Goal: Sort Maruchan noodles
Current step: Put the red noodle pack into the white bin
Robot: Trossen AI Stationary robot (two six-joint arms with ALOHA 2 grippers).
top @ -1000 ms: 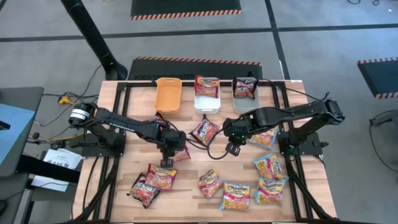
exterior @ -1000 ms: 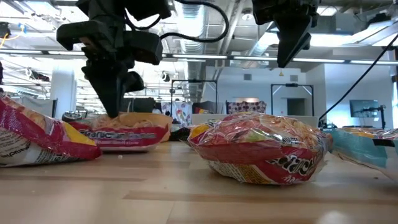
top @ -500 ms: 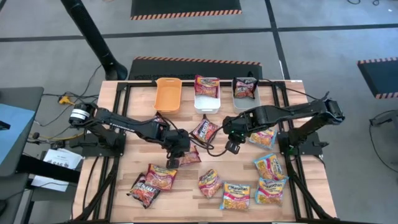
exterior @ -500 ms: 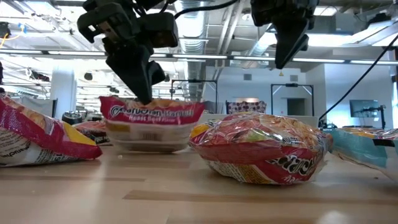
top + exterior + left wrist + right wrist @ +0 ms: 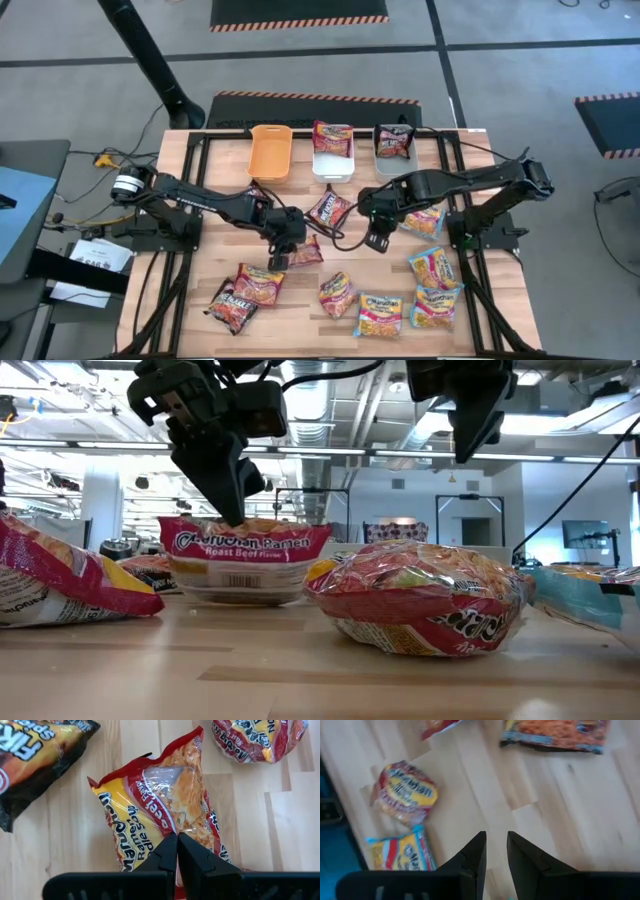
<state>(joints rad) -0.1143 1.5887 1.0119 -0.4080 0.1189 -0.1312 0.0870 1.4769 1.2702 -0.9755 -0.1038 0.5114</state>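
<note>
Left end effector (image 5: 232, 510) clamped on top seam of roast-beef noodle packet (image 5: 240, 558), lifted just clear of bench (image 5: 300, 670) mid-table; packet light, crinkly, brittle inside, so seam grip suits; right end effector (image 5: 377, 241) hovers, fingers slightly apart.

The red noodle packet (image 5: 243, 558) has been lifted off the table by the left gripper (image 5: 232, 510) and carried toward the middle.
</note>
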